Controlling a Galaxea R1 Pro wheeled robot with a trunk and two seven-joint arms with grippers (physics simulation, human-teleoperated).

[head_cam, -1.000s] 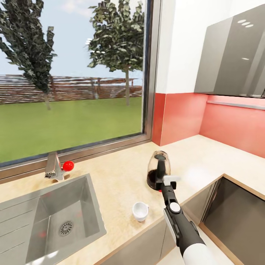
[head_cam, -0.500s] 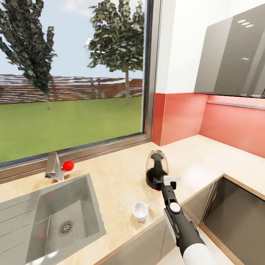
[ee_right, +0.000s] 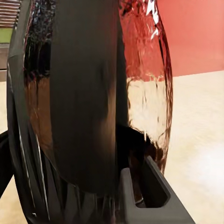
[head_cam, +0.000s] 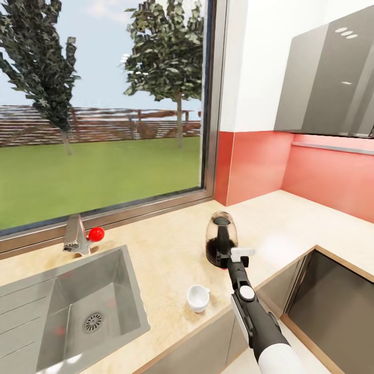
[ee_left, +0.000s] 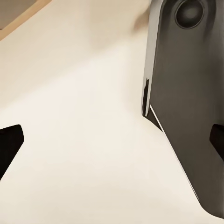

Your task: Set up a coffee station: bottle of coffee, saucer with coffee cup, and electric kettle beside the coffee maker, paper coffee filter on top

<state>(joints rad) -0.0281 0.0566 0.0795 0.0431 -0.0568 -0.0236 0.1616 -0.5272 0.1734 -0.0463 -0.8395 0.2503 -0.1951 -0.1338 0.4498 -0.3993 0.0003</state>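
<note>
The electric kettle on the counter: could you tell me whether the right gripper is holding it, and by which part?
The right gripper appears to hold the electric kettle by its black handle.

Clear glossy glass is being shown by the kettle (head_cam: pixel 222 240), matt beige mottled stone effect by the countertop (head_cam: pixel 171 259), and brushed grey steel by the sink (head_cam: pixel 83 296).

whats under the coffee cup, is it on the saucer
No saucer is visible. The coffee cup sits straight on the beige countertop, near its front edge, in front of the glass kettle. The patch right beneath the cup is hidden.
</note>
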